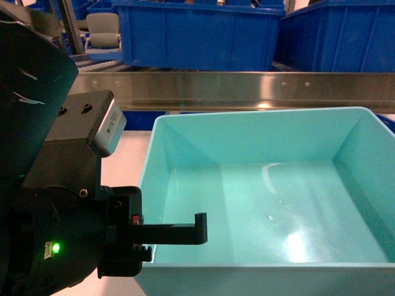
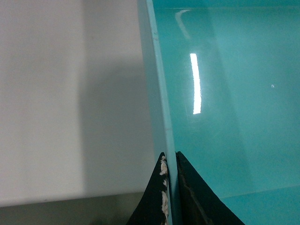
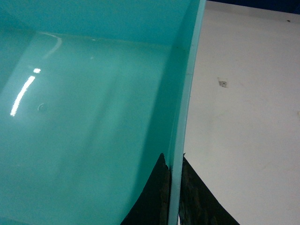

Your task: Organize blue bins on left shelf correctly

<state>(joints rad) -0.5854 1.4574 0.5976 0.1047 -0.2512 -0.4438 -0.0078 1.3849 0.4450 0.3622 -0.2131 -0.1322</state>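
Note:
An empty light turquoise blue bin fills the head view, in front of the steel rail of the left shelf. My left gripper is shut on the bin's left wall, one finger inside and one outside. In the left wrist view the left gripper pinches the thin wall of the bin. In the right wrist view the right gripper is shut on the right wall of the bin in the same way. The head view does not show the right gripper.
Two royal-blue bins stand on the shelf behind the rail. A pale chair sits at the back left. A pale tabletop lies under and beside the turquoise bin.

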